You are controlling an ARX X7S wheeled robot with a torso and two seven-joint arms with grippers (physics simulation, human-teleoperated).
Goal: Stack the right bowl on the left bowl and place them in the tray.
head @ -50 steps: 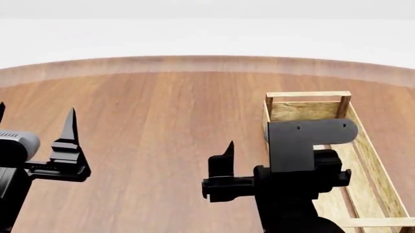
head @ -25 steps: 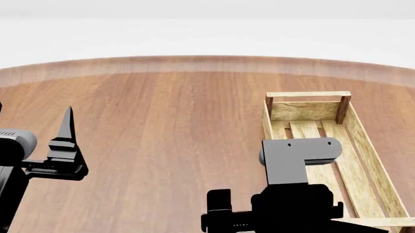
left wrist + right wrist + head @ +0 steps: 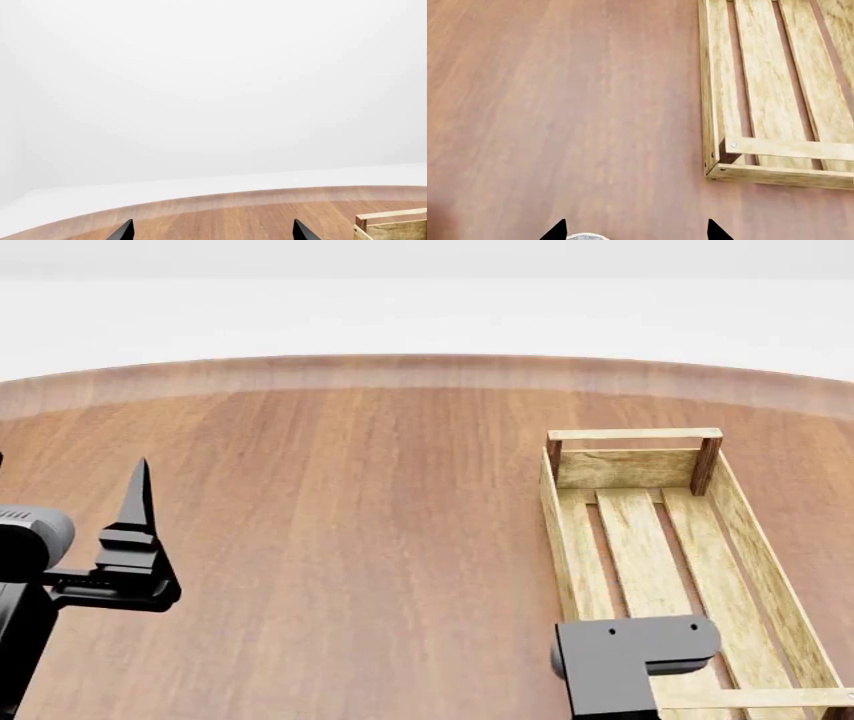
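Note:
The tray [image 3: 641, 468] is a long light-wood crate with a slatted bottom, lying on the right of the round wooden table [image 3: 347, 490], and nothing lies in it. Its near end [image 3: 774, 172] shows in the right wrist view. My right gripper [image 3: 636, 231] hovers open over bare table beside that end. A pale grey curved sliver [image 3: 584, 236] shows between its fingertips at the frame edge; I cannot tell whether it is a bowl. My left gripper [image 3: 213, 232] is open and empty, tilted upward over the table's left side. No bowl shows clearly.
The table's curved far edge [image 3: 427, 368] runs across the back, with white floor beyond. A grey bracket of my right arm [image 3: 627, 655] overlaps the tray's near left corner in the head view. One left finger [image 3: 134, 505] points up at the left.
My right arm has drawn back and down out of the head view, uncovering the tray's slatted bottom; only its grey bracket still shows. The left arm has hardly moved.

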